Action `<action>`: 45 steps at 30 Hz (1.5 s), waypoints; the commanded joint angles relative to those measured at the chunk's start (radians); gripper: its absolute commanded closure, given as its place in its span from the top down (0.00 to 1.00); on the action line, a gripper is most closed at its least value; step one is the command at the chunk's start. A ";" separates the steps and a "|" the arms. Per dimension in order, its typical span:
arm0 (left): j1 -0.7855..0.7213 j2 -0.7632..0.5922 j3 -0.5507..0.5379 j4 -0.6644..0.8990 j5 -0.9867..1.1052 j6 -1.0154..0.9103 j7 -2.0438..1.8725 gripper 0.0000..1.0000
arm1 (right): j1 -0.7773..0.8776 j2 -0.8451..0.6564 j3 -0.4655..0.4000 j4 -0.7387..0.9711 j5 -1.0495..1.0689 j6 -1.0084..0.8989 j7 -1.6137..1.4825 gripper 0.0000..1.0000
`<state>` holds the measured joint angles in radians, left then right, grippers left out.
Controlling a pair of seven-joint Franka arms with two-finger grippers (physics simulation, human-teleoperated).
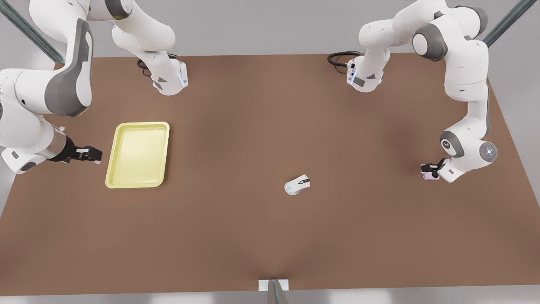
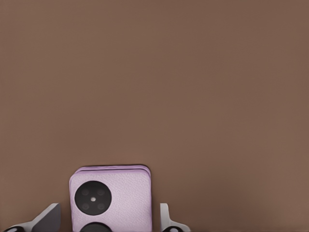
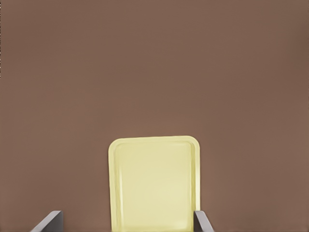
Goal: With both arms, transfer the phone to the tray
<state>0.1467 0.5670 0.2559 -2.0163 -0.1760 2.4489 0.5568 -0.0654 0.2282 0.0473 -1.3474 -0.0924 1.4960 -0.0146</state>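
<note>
While your two arms stand at opposite ends of the brown tabletop (image 1: 270, 236), the left end effector (image 1: 433, 170), at the front view's right, is low over the pale pink phone (image 1: 430, 176). From its wrist camera the phone (image 2: 111, 200) lies flat between the two fingers (image 2: 46, 218), which straddle it with a gap on each side, so the end effector is spread and not yet gripping; that suggests it is lined up to close on the phone's sides. The right end effector (image 1: 86, 154), at the front view's left, hovers just beside the yellow tray (image 1: 138, 154), fingers apart and holding nothing, probably waiting there to receive the phone. The tray is well apart from the phone, which likely explains using both arms. A white computer mouse (image 1: 297, 185) sits between them, in the likely path.
</note>
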 commanded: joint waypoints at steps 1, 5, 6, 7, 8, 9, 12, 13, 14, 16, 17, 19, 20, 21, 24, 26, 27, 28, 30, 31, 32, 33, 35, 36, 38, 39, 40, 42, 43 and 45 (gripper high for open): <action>-0.001 0.007 -0.001 0.001 0.001 0.004 0.046 1.00 | 0.003 -0.001 0.000 0.001 0.000 -0.002 0.012 1.00; 0.001 0.016 -0.001 0.002 0.001 0.015 0.046 0.91 | 0.004 0.000 0.002 0.001 -0.001 0.000 0.010 1.00; 0.001 0.021 -0.001 0.002 0.001 0.015 0.045 0.88 | 0.004 0.003 0.002 0.001 -0.001 0.001 0.008 1.00; 0.001 0.021 -0.001 0.002 0.001 0.015 0.046 0.88 | 0.004 0.005 0.002 0.001 -0.001 0.001 0.007 1.00; 0.001 0.021 -0.001 0.002 0.001 0.015 0.046 0.88 | 0.004 0.005 0.002 -0.001 -0.007 0.000 0.005 1.00; -0.001 0.021 -0.001 0.004 0.001 0.015 0.045 0.88 | 0.003 0.005 0.002 -0.001 -0.009 0.000 0.004 1.00; -0.001 0.019 -0.001 0.005 0.001 0.013 0.045 0.88 | 0.006 0.008 0.002 0.004 -0.001 -0.007 0.010 1.00; -0.001 0.017 -0.001 0.005 0.001 0.013 0.045 0.88 | 0.006 0.011 0.003 0.004 -0.004 -0.005 0.012 1.00; -0.001 0.017 -0.003 0.005 0.001 0.012 0.045 0.88 | 0.003 0.013 0.002 0.002 -0.006 -0.003 0.008 1.00; -0.001 0.016 -0.006 0.005 0.001 0.012 0.045 0.88 | -0.004 0.014 0.002 0.002 -0.006 0.004 0.005 1.00; -0.001 0.017 -0.006 0.005 0.001 0.012 0.045 0.85 | -0.002 0.025 0.002 0.004 0.000 0.004 0.013 1.00; -0.001 0.017 -0.006 0.005 0.001 0.012 0.045 0.81 | -0.002 0.040 0.002 0.033 -0.006 0.004 0.002 1.00; -0.001 0.017 -0.007 0.005 0.001 0.012 0.045 0.81 | -0.002 0.048 0.002 0.034 -0.006 0.004 0.002 1.00; -0.001 0.017 -0.007 0.005 0.001 0.012 0.045 0.81 | -0.002 0.048 0.002 0.034 -0.006 0.006 0.001 1.00; -0.002 0.017 -0.007 0.011 0.001 0.010 0.040 0.81 | -0.001 0.048 0.000 0.034 -0.007 0.007 0.001 1.00; -0.006 0.017 -0.021 0.045 0.001 -0.001 0.038 0.81 | -0.005 0.048 0.000 0.034 -0.007 0.010 0.001 1.00; -0.012 0.017 -0.023 0.074 0.001 -0.027 0.031 0.81 | -0.005 0.049 0.000 0.036 -0.007 0.012 0.001 1.00; -0.018 0.011 -0.046 0.093 0.000 -0.064 -0.017 0.81 | -0.004 0.048 0.000 0.036 -0.007 0.012 0.001 1.00; -0.081 0.008 -0.075 0.120 0.000 -0.077 -0.149 0.81 | -0.004 0.049 0.000 0.036 -0.007 0.012 0.002 1.00; -0.151 -0.013 -0.075 0.123 0.001 -0.087 -0.245 0.81 | -0.002 0.048 0.000 0.036 -0.007 0.012 0.002 1.00; -0.208 -0.035 -0.075 0.128 0.001 -0.125 -0.334 0.81 | -0.005 0.049 0.000 0.036 -0.007 0.013 0.001 1.00; -0.297 -0.056 -0.075 0.130 0.001 -0.153 -0.469 0.81 | -0.004 0.049 0.000 0.036 -0.007 0.013 0.001 1.00; -0.470 -0.064 -0.079 0.184 0.000 -0.198 -0.772 0.81 | -0.005 0.049 0.000 0.036 -0.007 0.012 0.001 1.00; -0.518 -0.053 -0.108 0.258 0.000 -0.283 -0.932 0.81 | -0.005 0.048 0.000 0.036 -0.007 0.012 0.001 1.00; -0.524 -0.039 -0.219 0.315 0.001 -0.304 -1.158 0.81 | -0.005 0.049 0.000 0.036 -0.007 0.010 0.002 1.00; -0.545 -0.001 -0.265 0.390 0.001 -0.318 -1.254 0.81 | -0.005 0.049 0.000 0.034 -0.007 0.012 0.001 1.00; -0.605 0.027 -0.265 0.438 0.001 -0.320 -1.340 0.81 | -0.005 0.049 0.000 0.034 -0.007 0.010 0.002 1.00; -0.737 0.071 -0.270 0.510 0.000 -0.320 -1.529 0.81 | -0.005 0.049 0.000 0.034 -0.007 0.012 0.001 1.00; -0.779 0.111 -0.271 0.574 0.000 -0.320 -1.597 0.81 | -0.005 0.049 0.000 0.034 -0.007 0.012 0.001 1.00; -0.855 0.182 -0.271 0.686 0.000 -0.320 -1.709 0.81 | -0.005 0.049 0.000 0.034 -0.007 0.012 0.001 1.00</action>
<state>-0.6820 0.7298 -0.0144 -1.3620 -0.1757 2.1726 -0.1306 -0.0706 0.2788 0.0476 -1.3136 -0.1003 1.5079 -0.0124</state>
